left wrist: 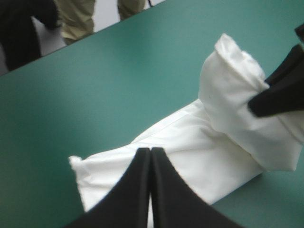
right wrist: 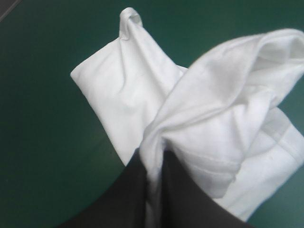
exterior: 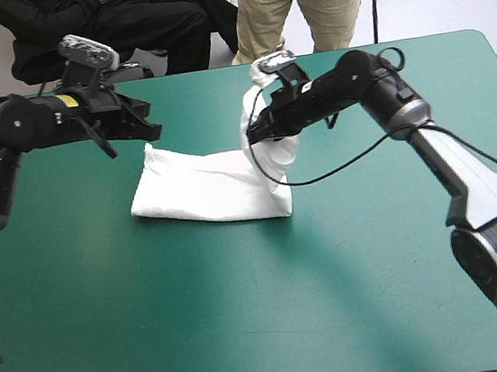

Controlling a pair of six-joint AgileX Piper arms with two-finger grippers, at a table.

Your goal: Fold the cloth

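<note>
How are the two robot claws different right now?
The right gripper pinches the T-shirt, lifting one end; the left gripper holds nothing. The right gripper touches it; the left gripper hangs above its other end. Both are black and shut.

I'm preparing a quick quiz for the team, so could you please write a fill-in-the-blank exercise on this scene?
1. The white T-shirt lies on a ___ table cover.
2. The right gripper has its jaws shut on the ___.
3. The left gripper hovers over the other end with its jaws ___, holding nothing.

Missing words: teal-green; T-shirt; shut.
</note>
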